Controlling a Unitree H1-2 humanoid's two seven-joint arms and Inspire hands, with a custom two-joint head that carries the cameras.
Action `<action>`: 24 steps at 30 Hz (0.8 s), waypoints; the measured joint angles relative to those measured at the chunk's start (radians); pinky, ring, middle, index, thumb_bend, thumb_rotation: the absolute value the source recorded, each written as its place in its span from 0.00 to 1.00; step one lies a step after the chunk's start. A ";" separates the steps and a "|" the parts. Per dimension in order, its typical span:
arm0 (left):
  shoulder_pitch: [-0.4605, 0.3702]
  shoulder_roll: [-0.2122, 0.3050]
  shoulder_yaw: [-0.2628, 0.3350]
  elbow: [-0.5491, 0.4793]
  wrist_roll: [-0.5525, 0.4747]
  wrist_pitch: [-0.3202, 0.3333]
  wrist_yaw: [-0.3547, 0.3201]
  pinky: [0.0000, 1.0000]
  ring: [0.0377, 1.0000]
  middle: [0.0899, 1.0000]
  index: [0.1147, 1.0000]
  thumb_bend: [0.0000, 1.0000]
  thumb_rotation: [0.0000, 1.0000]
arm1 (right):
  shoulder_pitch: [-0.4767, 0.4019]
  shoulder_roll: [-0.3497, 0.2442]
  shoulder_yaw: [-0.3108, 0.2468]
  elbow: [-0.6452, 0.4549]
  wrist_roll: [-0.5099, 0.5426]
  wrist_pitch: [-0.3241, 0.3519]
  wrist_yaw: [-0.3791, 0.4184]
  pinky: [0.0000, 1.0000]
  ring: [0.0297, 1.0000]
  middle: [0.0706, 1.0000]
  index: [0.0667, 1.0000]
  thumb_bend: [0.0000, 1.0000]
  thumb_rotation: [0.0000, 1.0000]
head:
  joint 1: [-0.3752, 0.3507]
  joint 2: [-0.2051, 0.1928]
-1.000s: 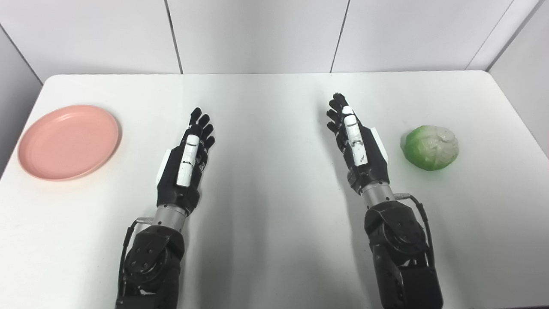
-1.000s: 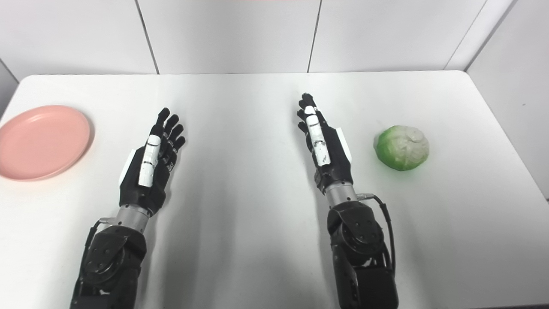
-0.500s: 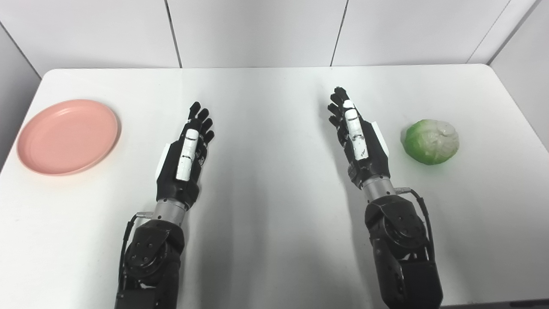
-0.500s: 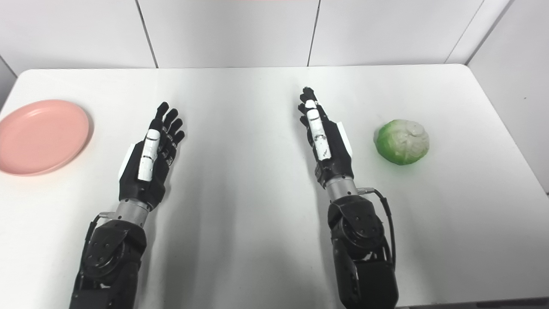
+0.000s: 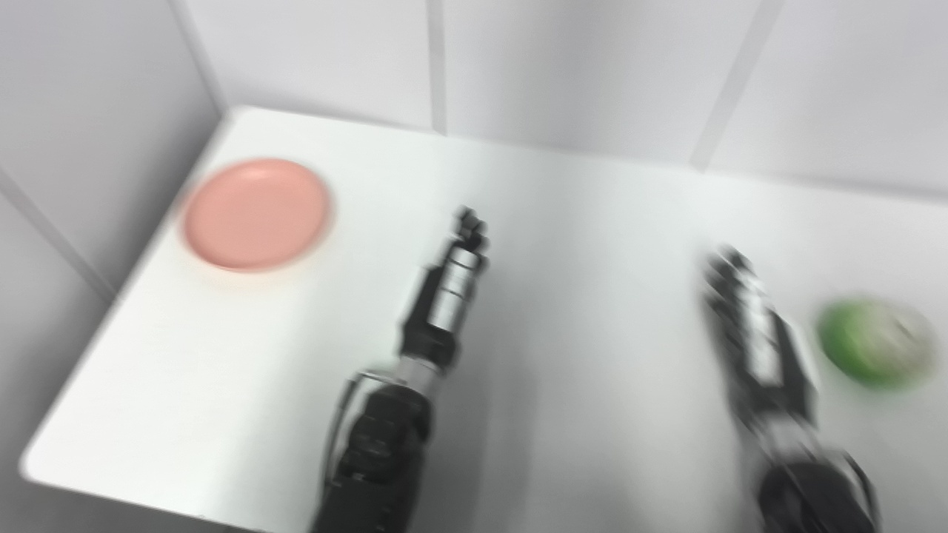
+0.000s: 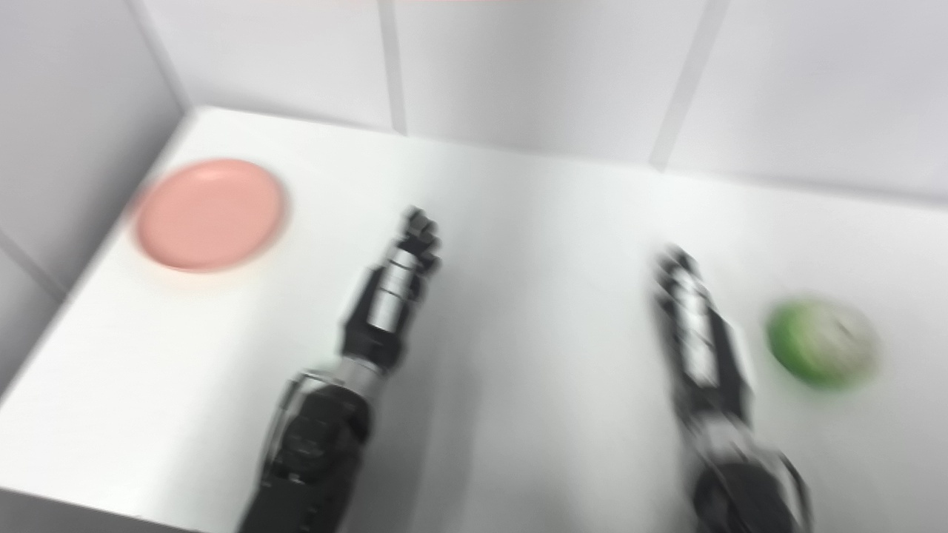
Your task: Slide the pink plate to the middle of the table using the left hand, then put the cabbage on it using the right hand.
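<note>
Both eye views are blurred. The pink plate (image 5: 255, 213) lies near the table's far left corner, with nothing on it. The green cabbage (image 5: 874, 342) rests on the table at the right. My left hand (image 5: 448, 296) is stretched flat over the table, right of and nearer than the plate and apart from it, holding nothing. My right hand (image 5: 755, 333) is also stretched out and open, just left of the cabbage without touching it.
The white table (image 5: 578, 222) is bounded by a pale panel wall (image 5: 563, 66) at the back and another wall (image 5: 67, 163) along its left edge. The table's front left corner shows at the lower left.
The whole picture has swung and blurred: the camera has turned to the left. Plate, cabbage and both hands keep their places on the table.
</note>
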 measured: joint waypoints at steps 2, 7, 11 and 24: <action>-0.034 -0.002 0.022 0.025 0.000 -0.034 0.021 1.00 1.00 1.00 1.00 0.57 0.91 | -0.001 -0.001 0.000 0.010 0.004 -0.014 0.009 1.00 0.94 0.94 0.94 0.56 0.96 | 0.019 -0.025; -0.102 0.008 0.102 0.052 -0.017 -0.049 0.067 1.00 1.00 1.00 1.00 0.67 0.91 | -0.045 -0.017 -0.002 0.168 0.039 -0.199 0.080 0.98 0.95 0.95 0.96 0.55 0.97 | 0.042 -0.063; -0.145 0.045 0.141 0.052 -0.046 -0.029 0.073 1.00 0.98 0.99 0.99 0.68 0.94 | -0.099 -0.043 -0.005 0.245 0.041 -0.269 0.104 0.96 0.96 0.96 0.97 0.54 0.98 | 0.051 -0.098; -0.233 0.197 0.325 0.058 -0.130 -0.016 0.120 0.92 0.88 0.86 0.85 0.70 0.96 | -0.161 -0.045 0.001 0.345 0.039 -0.422 0.132 0.94 0.93 0.93 0.94 0.57 0.98 | 0.042 -0.140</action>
